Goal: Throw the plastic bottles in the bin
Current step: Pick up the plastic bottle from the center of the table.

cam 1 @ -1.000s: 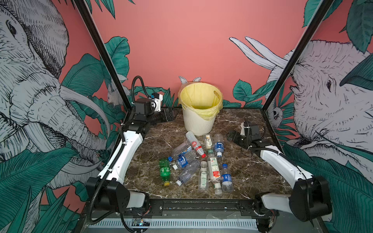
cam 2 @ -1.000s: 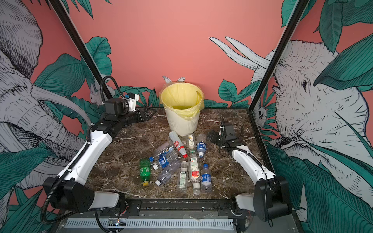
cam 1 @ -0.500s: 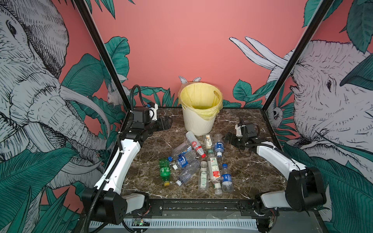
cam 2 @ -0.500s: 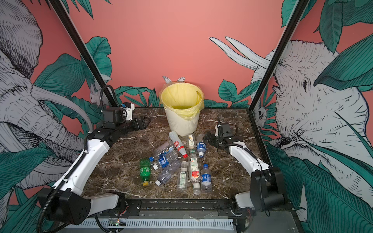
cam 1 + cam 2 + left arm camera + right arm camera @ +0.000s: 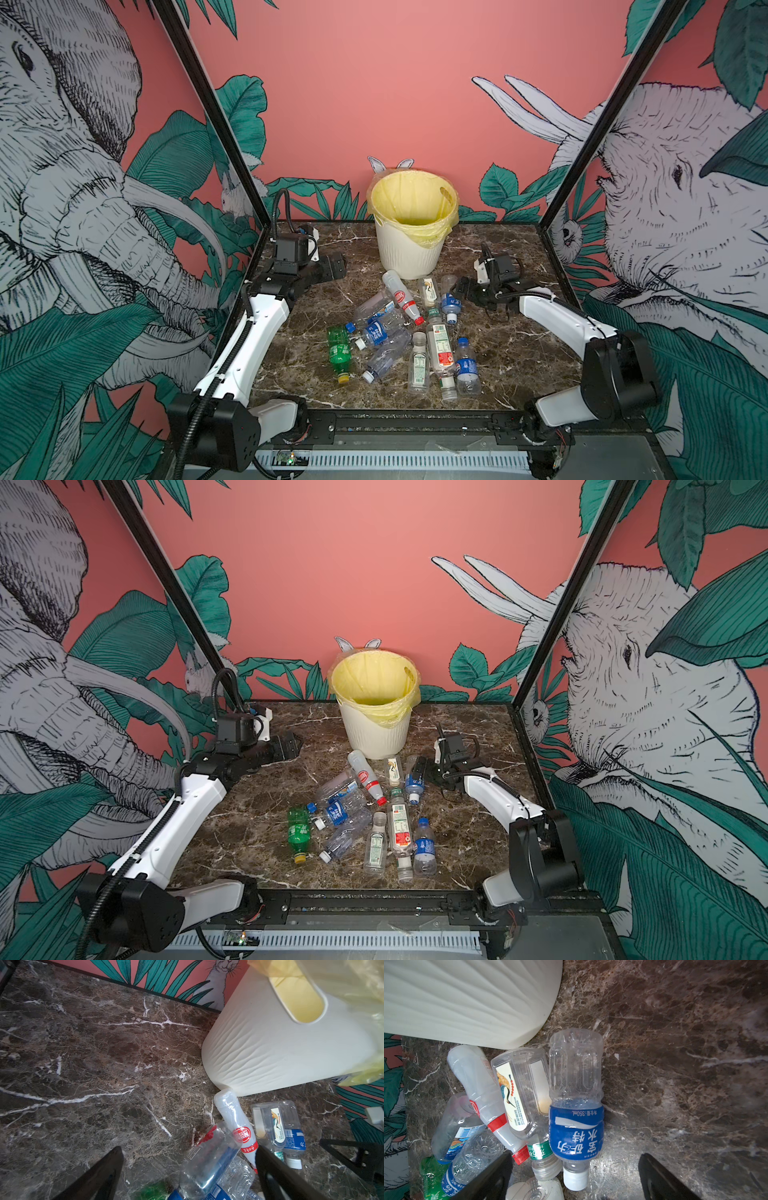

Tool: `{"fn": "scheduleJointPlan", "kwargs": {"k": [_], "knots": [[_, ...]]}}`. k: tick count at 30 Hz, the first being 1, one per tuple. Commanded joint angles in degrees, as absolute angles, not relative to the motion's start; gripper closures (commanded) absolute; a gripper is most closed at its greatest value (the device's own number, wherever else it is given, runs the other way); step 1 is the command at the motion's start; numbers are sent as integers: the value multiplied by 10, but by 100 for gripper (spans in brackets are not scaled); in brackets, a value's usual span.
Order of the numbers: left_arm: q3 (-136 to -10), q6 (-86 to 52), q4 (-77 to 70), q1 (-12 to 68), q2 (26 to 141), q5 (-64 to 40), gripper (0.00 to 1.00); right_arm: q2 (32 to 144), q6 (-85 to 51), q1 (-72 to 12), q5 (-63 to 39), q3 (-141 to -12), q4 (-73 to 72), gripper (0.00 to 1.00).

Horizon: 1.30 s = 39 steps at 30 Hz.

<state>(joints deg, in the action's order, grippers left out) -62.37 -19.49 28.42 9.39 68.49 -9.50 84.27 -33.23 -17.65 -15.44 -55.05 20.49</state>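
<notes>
Lying on its side near the bin point(image 5: 405, 253), the blue bottle point(image 5: 576, 1105) is found straight ahead of the right gripper point(image 5: 462, 291). Its long axis runs away from the wrist, white cap nearest and base toward the bin. The right fingers are spread and empty, and the cap end is framed between them, with no contact seen. A closing across the neck or label is judged to be what the next move calls for. The left gripper point(image 5: 336, 266) is likewise spread and empty, held over the table point(image 5: 498, 353) farther from this bottle. About ten bottles point(image 5: 399, 336) are counted on the table, one of them green, though overlap blurs the count. One bin is seen, with no bottle visible inside.
</notes>
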Motion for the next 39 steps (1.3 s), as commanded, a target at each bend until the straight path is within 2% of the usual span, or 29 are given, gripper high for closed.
{"fn": "scheduleJointPlan", "kwargs": {"k": [1, 5, 13, 39], "knots": [[-600, -198, 292, 86, 657, -72, 1, 852, -334, -182, -149, -560, 207, 7], [-590, -201, 290, 81, 657, -73, 1, 862, -338, -186, -154, -561, 204, 13], [-562, -200, 299, 71, 651, -56, 1, 881, -349, -191, -147, -565, 196, 16], [-524, -247, 246, 63, 668, -72, 1, 991, -353, -194, -137, -630, 173, 18]]}}
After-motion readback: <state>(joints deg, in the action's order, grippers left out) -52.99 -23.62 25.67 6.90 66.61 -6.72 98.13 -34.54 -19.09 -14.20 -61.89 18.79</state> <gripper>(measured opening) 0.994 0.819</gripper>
